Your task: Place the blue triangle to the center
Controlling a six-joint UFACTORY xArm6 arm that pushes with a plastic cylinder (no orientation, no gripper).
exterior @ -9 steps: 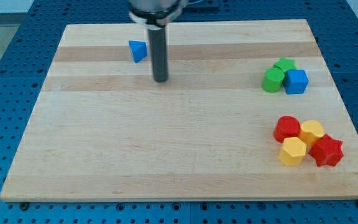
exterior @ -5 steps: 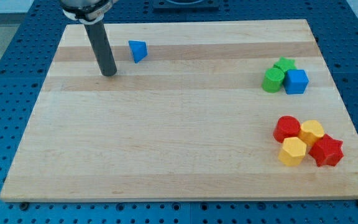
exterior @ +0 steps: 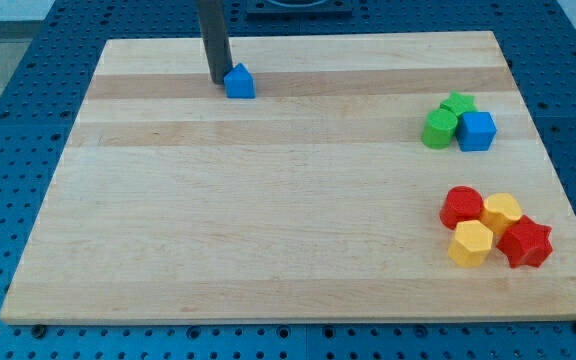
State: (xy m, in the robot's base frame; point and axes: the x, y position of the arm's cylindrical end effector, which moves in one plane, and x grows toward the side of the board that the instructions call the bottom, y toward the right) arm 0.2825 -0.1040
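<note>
1. Blue triangle point(exterior: 239, 81): small, peaked like a little house, near the table's point(exterior: 268, 220) top-left edge, touching my tip point(exterior: 216, 80) on its left.
2. No pincer exists, only the rod.
3. Elsewhere: two green, one blue cube, two red, two yellow blocks.

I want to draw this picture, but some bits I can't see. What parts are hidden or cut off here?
- The top of my rod: cut off by the view's top edge; only my tip beside the blue triangle shows.
- Whether tip and triangle touch: too close to tell.
- The green star-like block: partly hidden behind the green cylinder and blue cube.
- The red star: fully in view.
</note>
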